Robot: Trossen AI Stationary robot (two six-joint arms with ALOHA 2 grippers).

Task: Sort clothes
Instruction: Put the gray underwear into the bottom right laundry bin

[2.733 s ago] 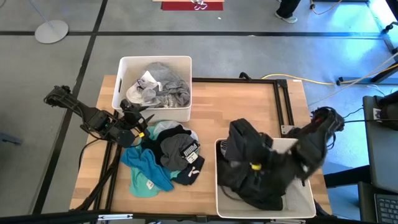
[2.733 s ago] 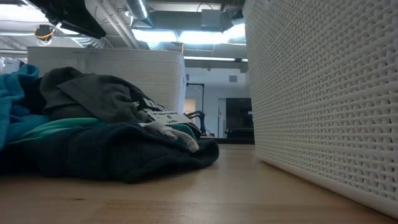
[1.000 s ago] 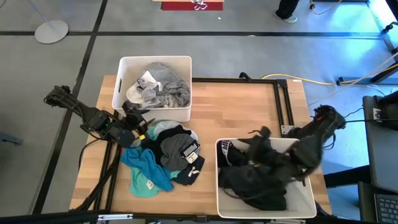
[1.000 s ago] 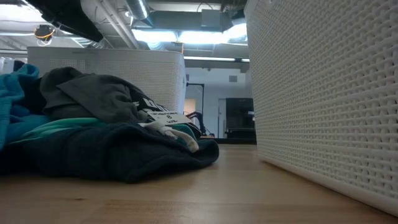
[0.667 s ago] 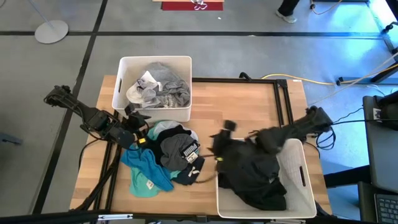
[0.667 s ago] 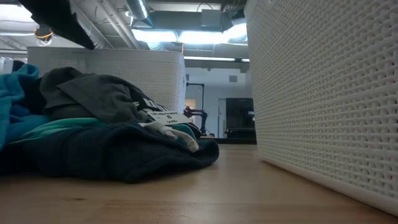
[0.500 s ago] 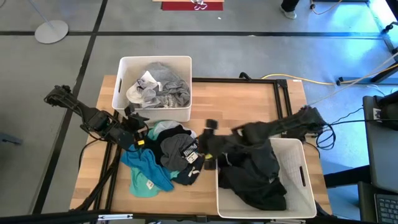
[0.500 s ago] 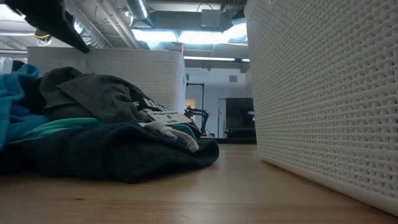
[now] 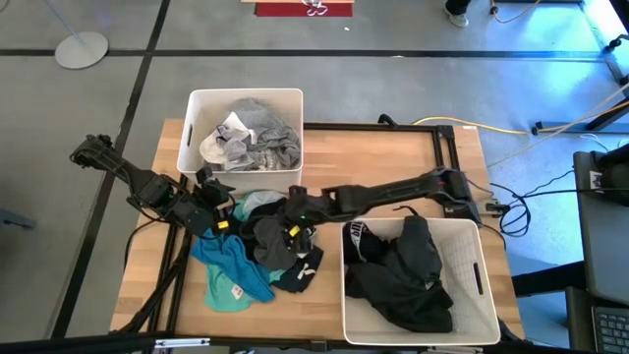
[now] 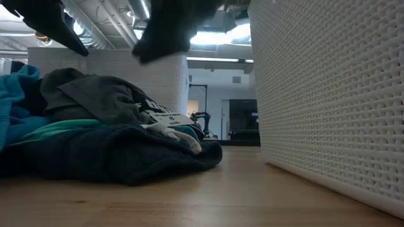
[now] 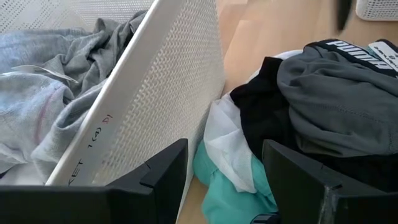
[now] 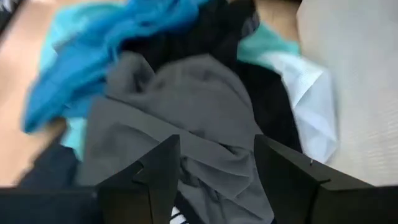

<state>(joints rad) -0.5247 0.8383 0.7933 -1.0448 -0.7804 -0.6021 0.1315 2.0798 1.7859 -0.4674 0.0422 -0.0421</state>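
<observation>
The right arm reached across the wooden table (image 9: 383,167) from the picture's right side, and the right gripper (image 9: 293,218) hung over the heap of clothes (image 9: 260,246) in the middle, its jaws spread with nothing between them; its wrist view looked straight down on a grey garment (image 12: 180,118) lying among teal, black and white pieces. The left gripper (image 9: 218,202) sat at the heap's left edge, just beside the far white bin (image 9: 243,98), jaws likewise spread and empty, with the bin's mesh wall (image 11: 155,106) close against one finger. That bin held grey and white garments (image 9: 251,138). The near white bin (image 9: 482,285), to the right of the heap, held black garments (image 9: 398,275). A teal piece (image 9: 231,270) lay at the heap's near left corner
</observation>
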